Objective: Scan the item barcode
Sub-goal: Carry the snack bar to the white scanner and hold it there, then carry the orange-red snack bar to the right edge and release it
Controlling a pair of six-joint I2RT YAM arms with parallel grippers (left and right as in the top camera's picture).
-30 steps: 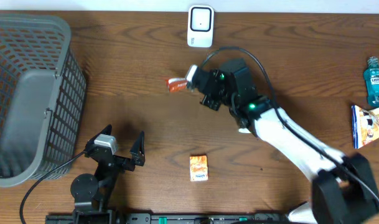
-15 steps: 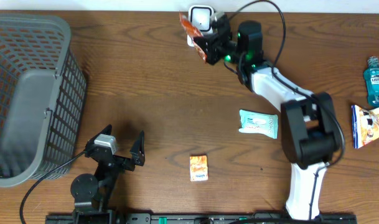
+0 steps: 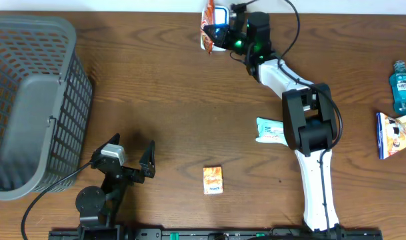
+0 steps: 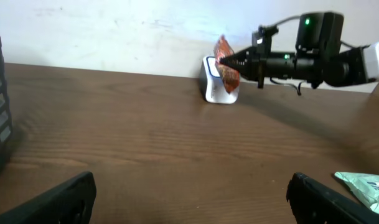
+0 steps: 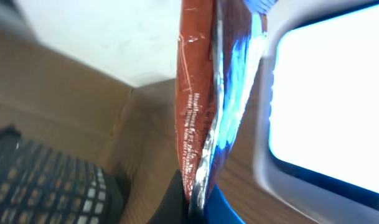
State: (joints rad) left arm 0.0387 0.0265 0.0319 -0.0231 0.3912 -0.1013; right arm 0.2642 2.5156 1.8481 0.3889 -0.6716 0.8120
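A red foil snack packet (image 3: 207, 25) is pinched at its edge by my right gripper (image 3: 220, 35), which is shut on it. The packet is held upright against the face of the white barcode scanner (image 3: 221, 15) at the table's back edge. The left wrist view shows the packet (image 4: 225, 57) in front of the scanner (image 4: 214, 92). In the right wrist view the packet (image 5: 197, 106) stands beside the scanner's bright window (image 5: 329, 93), lit blue on its silver side. My left gripper (image 3: 132, 162) rests open near the front left, holding nothing.
A grey basket (image 3: 29, 100) fills the left side. A small orange box (image 3: 213, 180) lies near the front centre and a green wipes pack (image 3: 268, 131) beside the right arm. A blue mouthwash bottle (image 3: 403, 87) and a snack bag (image 3: 395, 135) sit at the far right.
My right arm carried the red packet from mid-table back to the scanner and turned it upright against the window. The left arm stayed still.
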